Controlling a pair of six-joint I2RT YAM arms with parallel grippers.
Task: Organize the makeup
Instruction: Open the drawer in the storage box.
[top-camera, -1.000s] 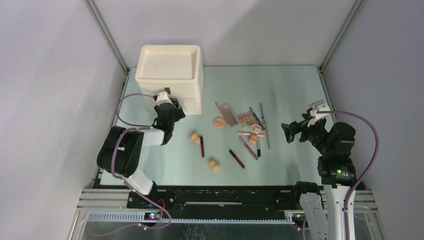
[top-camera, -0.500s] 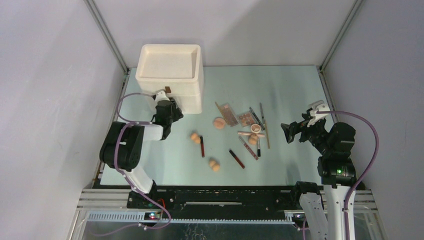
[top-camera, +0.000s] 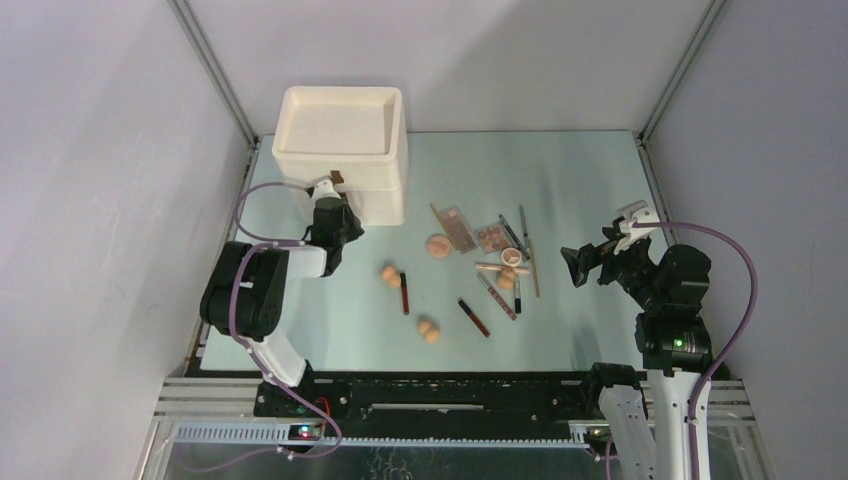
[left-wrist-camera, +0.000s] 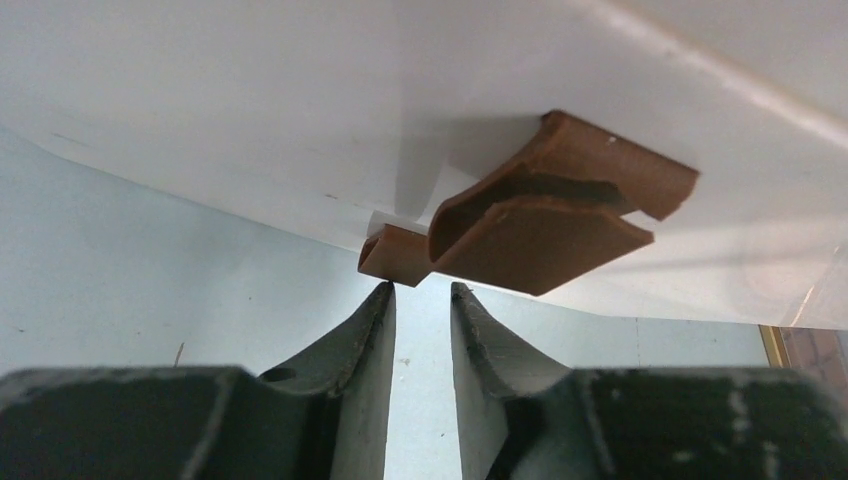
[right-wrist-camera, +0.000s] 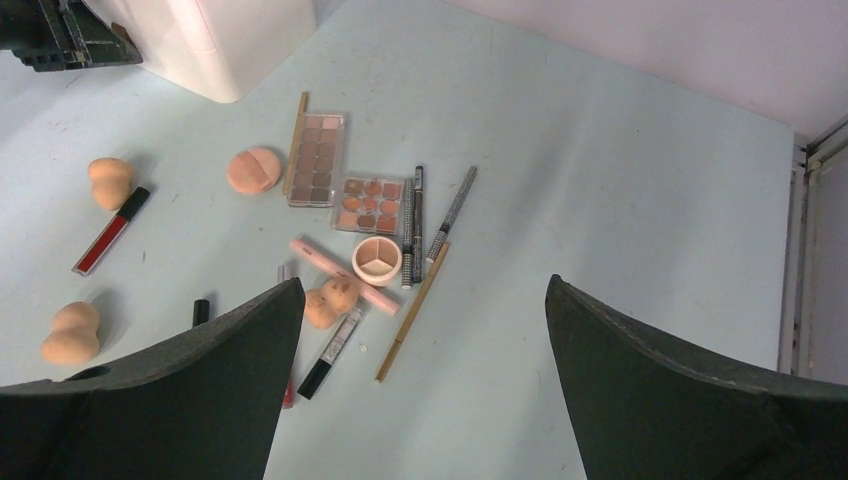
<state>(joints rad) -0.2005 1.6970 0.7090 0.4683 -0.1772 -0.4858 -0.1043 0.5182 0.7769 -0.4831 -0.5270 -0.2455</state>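
My left claw (left-wrist-camera: 422, 289) sits with its two fingers drawn close, a narrow gap between them and nothing in it. Just past the tips is a brown curved plastic drawer handle (left-wrist-camera: 540, 225) on the front of the cream plastic drawer box (top-camera: 340, 150). I cannot tell whether a fingertip touches it.

I judge the step in hand to be opening a drawer, so the makeup has somewhere to go. The next move calls for getting the fingers around the lip of that handle, closing on it, and pulling straight towards the near edge. My own arm is near the box front, so it has to back away as the drawer comes out.

All the makeup lies loose on the pale green counter (top-camera: 580, 170), to the right of the box:
- peach sponges (top-camera: 390, 273)
- dark-red slim tubes (top-camera: 404, 292)
- pink-brown rectangular palettes (right-wrist-camera: 315, 158)
- a round cream compact (right-wrist-camera: 378, 259)
- thin pencils (right-wrist-camera: 452, 213)

My right claw (right-wrist-camera: 423, 283) hangs wide open over the right end of that cluster, holding nothing.
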